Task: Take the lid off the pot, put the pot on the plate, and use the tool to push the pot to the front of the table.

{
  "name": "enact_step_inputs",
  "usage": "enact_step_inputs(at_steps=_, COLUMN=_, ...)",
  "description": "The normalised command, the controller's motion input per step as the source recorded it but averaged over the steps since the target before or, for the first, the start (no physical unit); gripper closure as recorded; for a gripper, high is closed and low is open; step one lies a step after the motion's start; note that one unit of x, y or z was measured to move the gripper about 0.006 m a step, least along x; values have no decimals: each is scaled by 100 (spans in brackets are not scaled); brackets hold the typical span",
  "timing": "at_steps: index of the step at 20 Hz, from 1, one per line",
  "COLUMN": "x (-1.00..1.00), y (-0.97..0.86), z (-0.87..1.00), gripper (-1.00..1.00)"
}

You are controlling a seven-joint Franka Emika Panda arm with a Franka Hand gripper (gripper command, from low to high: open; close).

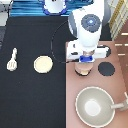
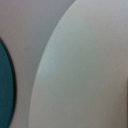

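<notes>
Nearest the exterior view's bottom sits the big grey sink basin set in the stove panel (image 1: 120, 70), its tap off to the right; it has no part in this job. Just above it, the hand (image 1: 85, 64) hangs low over a burner spot on the stove, right on top of the pot (image 1: 83, 70). Only a sliver of pink shows beneath the hand, so whether the lid is on the pot, and whether the hand touches it, I cannot tell; the hand stands pressed together. The wrist view gives only a broad pale curved surface (image 2: 85, 70) from very close, with a teal edge beside it, too near to name.

By my reading, the step is lifting the lid. Doing it well means staying centred over the little knob, gripping squarely, and rising straight so the pot is not dragged off its burner.

Over on the black bench (image 1: 30, 95), the plate (image 1: 43, 64) lies bare toward the exterior view's left, well apart from the pot. Beyond it, the tool (image 1: 12, 60) lies near the left edge.
</notes>
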Motion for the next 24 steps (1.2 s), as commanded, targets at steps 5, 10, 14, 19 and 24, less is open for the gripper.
enact_step_inputs(at_steps=5, x=-90, y=-11, z=83, gripper=100)
enact_step_inputs(at_steps=10, x=-100, y=0, z=32, gripper=100)
enact_step_inputs(at_steps=14, x=-100, y=0, z=-5, gripper=100)
enact_step_inputs(at_steps=19, x=-100, y=0, z=-40, gripper=100)
enact_step_inputs(at_steps=24, x=-100, y=-4, z=-56, gripper=100)
